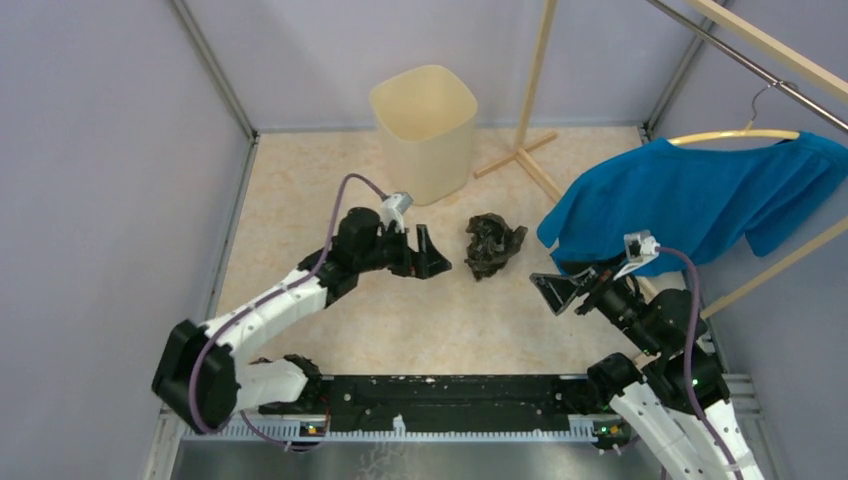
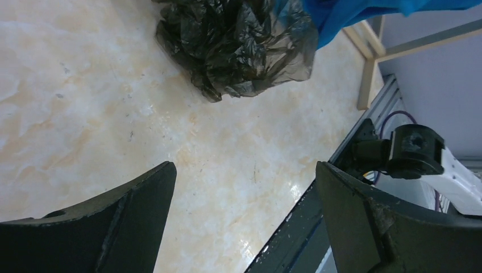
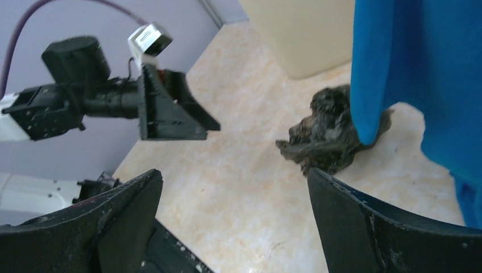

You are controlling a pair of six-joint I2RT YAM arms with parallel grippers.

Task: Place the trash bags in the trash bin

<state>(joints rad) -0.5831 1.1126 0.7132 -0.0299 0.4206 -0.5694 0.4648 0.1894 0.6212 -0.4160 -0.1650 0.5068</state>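
Just ahead of the left gripper (image 1: 432, 255), its jaws spread wide and empty like those of the right gripper (image 1: 557, 290) opposite, lies the crumpled trash bag (image 1: 493, 243), likely light, soft and slippery, so best pinched deep on a thick bunched fold

We see a blue garment (image 1: 690, 195) draped over a pale wooden hanger (image 1: 735, 134) at the right, hooked on a metal rail (image 1: 720, 47). A wooden stand (image 1: 534, 80) rises from the marbled beige tabletop (image 1: 300, 210), and grey walls (image 1: 100, 150) enclose it.
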